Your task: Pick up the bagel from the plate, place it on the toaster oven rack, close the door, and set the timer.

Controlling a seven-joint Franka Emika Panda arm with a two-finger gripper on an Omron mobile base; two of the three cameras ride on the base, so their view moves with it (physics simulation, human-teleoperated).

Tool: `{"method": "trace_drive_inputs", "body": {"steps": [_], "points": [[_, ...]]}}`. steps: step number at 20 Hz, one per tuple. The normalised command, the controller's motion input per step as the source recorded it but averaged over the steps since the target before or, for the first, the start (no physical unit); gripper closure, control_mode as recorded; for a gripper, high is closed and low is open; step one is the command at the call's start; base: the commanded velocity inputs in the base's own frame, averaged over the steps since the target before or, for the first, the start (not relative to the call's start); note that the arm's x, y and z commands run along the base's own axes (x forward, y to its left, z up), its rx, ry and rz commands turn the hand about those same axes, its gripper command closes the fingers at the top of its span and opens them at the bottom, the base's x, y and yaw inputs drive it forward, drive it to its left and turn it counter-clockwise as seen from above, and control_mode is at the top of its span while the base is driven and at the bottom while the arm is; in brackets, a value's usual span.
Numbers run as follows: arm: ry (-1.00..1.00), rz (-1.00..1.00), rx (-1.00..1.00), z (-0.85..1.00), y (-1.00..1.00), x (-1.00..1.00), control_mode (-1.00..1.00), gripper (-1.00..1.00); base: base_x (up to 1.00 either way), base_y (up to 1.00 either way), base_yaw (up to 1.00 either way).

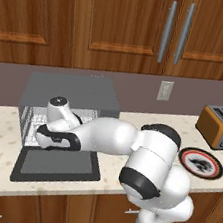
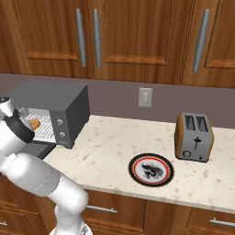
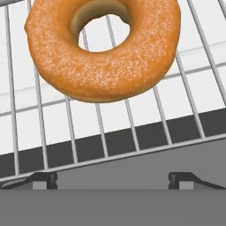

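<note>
An orange-brown bagel (image 3: 106, 73) lies on the silvery wire rack (image 3: 115, 156) inside the dark grey toaster oven (image 1: 71, 92). My gripper (image 3: 114, 178) is open just in front of the bagel, its two dark fingertips apart and holding nothing. The door (image 1: 57, 166) lies folded down flat on the counter under my wrist. From the right base view the bagel (image 2: 34, 124) shows in the oven (image 2: 50, 94) mouth, on the rack (image 2: 46, 131). The red-rimmed plate (image 1: 201, 163) sits empty on the counter to the right, also seen as the plate (image 2: 151, 169) in the right base view.
Two small knobs (image 2: 60, 128) sit on the oven's right panel. An orange slot toaster (image 2: 194, 137) stands at the right by the wall. Wooden cabinets hang above the counter, and a wall outlet (image 2: 145, 97) is behind it.
</note>
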Motion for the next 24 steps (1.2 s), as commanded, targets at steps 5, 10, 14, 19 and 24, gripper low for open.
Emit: {"method": "trace_drive_inputs", "body": {"steps": [5,10,14,19,24], "points": [[0.00,-0.02,0.00,0.00,0.04,-0.02,-1.00,-1.00,0.00,0.00,0.00],[-0.04,0.00,0.00,0.03,0.00,-0.97,-1.00,-1.00,0.00,0.00,0.00],[-0.09,0.00,0.00,0.44,0.00,-1.00,-1.00,-1.00,0.00,0.00,0.00],[-0.01,0.06,0.00,0.71,0.00,-1.00,-1.00,-1.00,0.00,0.00,0.00],[0.00,0.10,-0.08,0.32,0.00,-0.81,-1.00,-1.00,0.00,0.00,0.00]]}}
